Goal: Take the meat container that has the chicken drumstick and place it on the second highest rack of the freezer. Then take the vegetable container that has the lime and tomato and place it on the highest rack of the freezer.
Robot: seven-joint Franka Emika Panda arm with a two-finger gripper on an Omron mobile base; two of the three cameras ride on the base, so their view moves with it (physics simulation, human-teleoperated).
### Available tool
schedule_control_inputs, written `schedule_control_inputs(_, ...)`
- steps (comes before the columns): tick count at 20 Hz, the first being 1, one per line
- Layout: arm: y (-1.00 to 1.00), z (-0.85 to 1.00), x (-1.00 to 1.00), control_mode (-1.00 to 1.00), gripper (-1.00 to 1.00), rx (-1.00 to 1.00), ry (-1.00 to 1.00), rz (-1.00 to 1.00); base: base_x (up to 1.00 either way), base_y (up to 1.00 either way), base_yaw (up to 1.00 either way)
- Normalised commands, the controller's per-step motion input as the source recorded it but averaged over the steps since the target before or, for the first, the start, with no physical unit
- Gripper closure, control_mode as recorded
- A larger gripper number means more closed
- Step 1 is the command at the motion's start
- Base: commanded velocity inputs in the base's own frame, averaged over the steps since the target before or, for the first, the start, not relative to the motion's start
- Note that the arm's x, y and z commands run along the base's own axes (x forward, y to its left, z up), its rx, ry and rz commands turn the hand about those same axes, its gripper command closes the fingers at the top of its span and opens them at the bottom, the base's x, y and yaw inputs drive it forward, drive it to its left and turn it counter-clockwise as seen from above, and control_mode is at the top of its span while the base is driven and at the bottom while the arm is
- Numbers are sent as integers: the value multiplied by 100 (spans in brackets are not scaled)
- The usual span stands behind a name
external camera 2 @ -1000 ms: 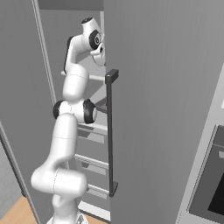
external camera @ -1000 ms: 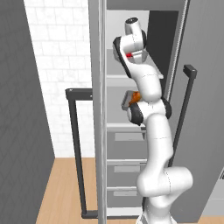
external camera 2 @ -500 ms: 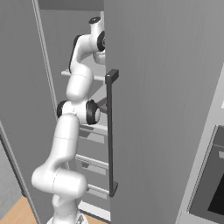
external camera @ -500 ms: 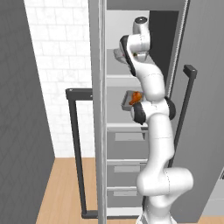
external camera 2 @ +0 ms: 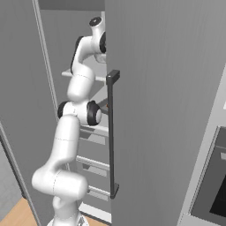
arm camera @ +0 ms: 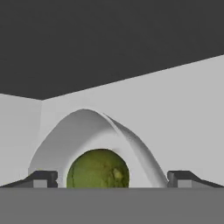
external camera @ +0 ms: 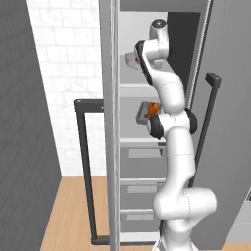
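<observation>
While the white arm reaches high into the open freezer (external camera: 191, 39), its tool (arm camera: 112, 178) stands released — both dark fingertips (arm camera: 41, 178) spread wide, one to each side of the lime (arm camera: 98, 169). That green lime lies in the pale vegetable container (arm camera: 87, 131), whose curved wall rises behind it, against the freezer's grey back wall. In the left base view this container (external camera: 131, 59) sits on the highest rack (external camera: 135, 89). One rack lower, the meat container (external camera: 142, 112) with the orange chicken drumstick (external camera: 151, 109) rests just beside the arm's elbow.
</observation>
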Motion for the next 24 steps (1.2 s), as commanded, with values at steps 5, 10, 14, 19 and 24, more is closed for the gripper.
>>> schedule_control_inputs(5, 0, 51, 31, -100, -100, 1, 13, -4, 0, 0, 0)
schedule_control_inputs(10, 6, 12, -91, -100, -100, 0, 0, 0, 0, 0, 0)
schedule_control_inputs(14, 3, -16, -100, -100, -100, 0, -2, 0, 0, 0, 0)
schedule_control_inputs(19, 4, -87, -100, -100, -100, -1, -26, 0, 0, 0, 0)
schedule_control_inputs(24, 1, -65, -100, -100, -100, 0, -39, 1, 0, 0, 0)
